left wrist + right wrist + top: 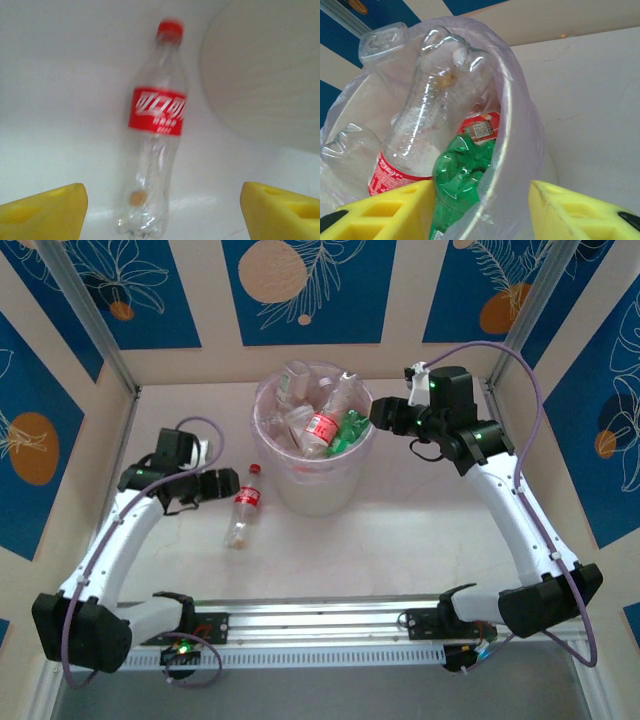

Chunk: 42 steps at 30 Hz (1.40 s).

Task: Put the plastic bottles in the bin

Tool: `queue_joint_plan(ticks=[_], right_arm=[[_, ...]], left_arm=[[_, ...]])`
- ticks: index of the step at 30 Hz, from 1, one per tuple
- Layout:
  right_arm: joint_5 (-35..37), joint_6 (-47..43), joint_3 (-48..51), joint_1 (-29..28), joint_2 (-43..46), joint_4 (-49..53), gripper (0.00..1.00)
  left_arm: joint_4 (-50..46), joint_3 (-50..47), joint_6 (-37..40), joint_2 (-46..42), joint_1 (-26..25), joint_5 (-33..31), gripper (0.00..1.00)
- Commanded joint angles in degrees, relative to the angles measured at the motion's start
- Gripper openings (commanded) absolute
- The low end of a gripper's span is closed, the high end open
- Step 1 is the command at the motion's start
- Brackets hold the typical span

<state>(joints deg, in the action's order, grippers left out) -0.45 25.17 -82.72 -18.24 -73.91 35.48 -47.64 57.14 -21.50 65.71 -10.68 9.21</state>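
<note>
Left of centre, the left gripper (233, 484) stands spread beside the lying red-capped bottle (243, 508). Upper centre, the right gripper (480, 212) straddles the green bottle (460, 175) and bin (520, 145) rim; grip indeterminate.

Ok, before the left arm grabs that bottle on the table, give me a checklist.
1. Left tool open: ok.
2. Bottle lies flat, base toward that tool: ok.
3. Bottle apart from the bin: ok.
4. Bin upright: ok.
5. Room left in the bin: cannot tell, it looks heaped to the rim.
6. Right tool clear of the bin's mouth: not ok, it hangs at the rim by the green bottle.
</note>
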Motion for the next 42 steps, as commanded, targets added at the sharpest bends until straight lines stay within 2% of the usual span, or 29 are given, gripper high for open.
queue_joint_plan(ticks=[1, 6, 14, 19, 27, 42], right_arm=[[-1.7, 0.5, 1.1, 0.5, 1.8, 0.1, 0.53], [-2.3, 0.6, 2.2, 0.6, 2.1, 0.1, 0.53], [-3.1, 1.1, 3.3, 0.8, 2.2, 0.0, 0.53], [-4.2, 1.8, 3.5, 0.7, 1.8, -0.1, 0.53], [-4.7, 1.7, 3.9, 0.3, 0.5, 0.7, 0.47], [-6.6, 2.3, 4.9, 0.3, -1.4, -1.3, 0.39]], left_arm=[[7.0, -4.5, -3.5, 0.6, 0.6, 2.5, 0.81], [11.9, -7.5, -3.3, 5.0, 0.7, 4.1, 0.87], [17.8, -10.4, -3.2, 10.1, 0.1, 5.0, 0.86], [20.4, -10.5, -3.4, 14.2, -0.1, 4.3, 0.82], [23.0, -10.5, -3.1, 19.2, -0.7, 4.1, 0.74], [25.5, -11.2, -2.4, 21.0, -0.9, 2.9, 0.59]])
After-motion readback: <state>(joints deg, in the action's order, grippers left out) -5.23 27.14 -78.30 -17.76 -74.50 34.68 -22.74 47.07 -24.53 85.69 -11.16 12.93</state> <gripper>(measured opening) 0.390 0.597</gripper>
